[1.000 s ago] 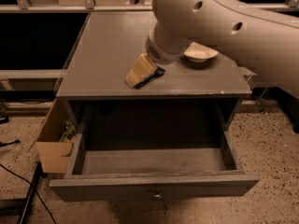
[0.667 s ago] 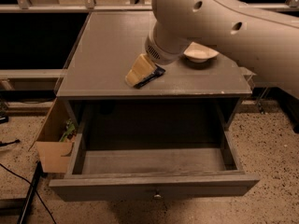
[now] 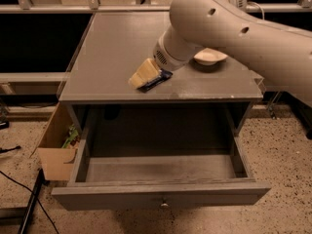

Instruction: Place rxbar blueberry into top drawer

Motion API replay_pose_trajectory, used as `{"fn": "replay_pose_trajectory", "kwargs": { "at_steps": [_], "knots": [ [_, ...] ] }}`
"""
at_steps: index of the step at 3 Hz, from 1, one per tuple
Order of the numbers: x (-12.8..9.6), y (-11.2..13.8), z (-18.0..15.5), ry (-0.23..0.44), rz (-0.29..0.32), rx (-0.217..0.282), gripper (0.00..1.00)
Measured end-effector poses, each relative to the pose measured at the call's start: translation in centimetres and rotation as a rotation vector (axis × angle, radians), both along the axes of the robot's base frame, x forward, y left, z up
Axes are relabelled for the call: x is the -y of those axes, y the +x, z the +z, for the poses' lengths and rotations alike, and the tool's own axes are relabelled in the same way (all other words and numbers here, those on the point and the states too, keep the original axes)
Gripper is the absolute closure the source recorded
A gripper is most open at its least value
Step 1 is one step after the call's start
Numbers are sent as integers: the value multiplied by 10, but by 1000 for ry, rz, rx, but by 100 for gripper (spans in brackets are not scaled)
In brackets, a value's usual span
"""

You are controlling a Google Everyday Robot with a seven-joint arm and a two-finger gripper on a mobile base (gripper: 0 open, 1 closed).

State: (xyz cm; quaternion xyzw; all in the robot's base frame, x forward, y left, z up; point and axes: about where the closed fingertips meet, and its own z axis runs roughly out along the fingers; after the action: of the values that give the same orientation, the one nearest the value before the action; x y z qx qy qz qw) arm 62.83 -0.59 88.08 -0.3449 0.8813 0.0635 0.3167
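1. Cardboard box point(image 3: 54, 155): stands on the floor, far to the left of the gripper and below it, against the left side of the table. It is open at the top. Something green point(image 3: 71, 137) shows inside; what it is cannot be told.

2. Table point(image 3: 112, 43): grey top. The gripper is over its front half, near the front edge.

3. Gripper point(image 3: 140, 78): tan tip, tilted down and to the left, a little above the table top. Whether it is spread or pressed together cannot be told, and whether it grips anything cannot be told.

4. Blue snack bar point(image 3: 158, 79): lies flat on the table top, below the gripper; whether the gripper touches it cannot be told. Only one dark strip of it shows; the rest is hidden behind the gripper. It is on the table top, not in the drawer.

5. Drawer point(image 3: 161, 196): directly below and in front of the gripper, pulled out wide. The grey floor inside shows. A small round knob point(image 3: 164, 204) sits in the middle of the front panel.

6. Bowl point(image 3: 210, 57): cream, round, on the table top to the right of the gripper and slightly behind it, apart from the bar. The arm covers part of it.

7. Arm point(image 3: 234, 28): thick, off-white, runs from the gripper up and to the right, out of view.
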Motion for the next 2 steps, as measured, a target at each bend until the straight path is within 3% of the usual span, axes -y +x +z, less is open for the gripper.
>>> {"fn": "replay_pose_trajectory", "kwargs": {
  "at_steps": [1,2],
  "knots": [
    [-7,11,-11,68,2,-9,0],
    [-12,19,-18,120,2,19,0]
  ]
}}
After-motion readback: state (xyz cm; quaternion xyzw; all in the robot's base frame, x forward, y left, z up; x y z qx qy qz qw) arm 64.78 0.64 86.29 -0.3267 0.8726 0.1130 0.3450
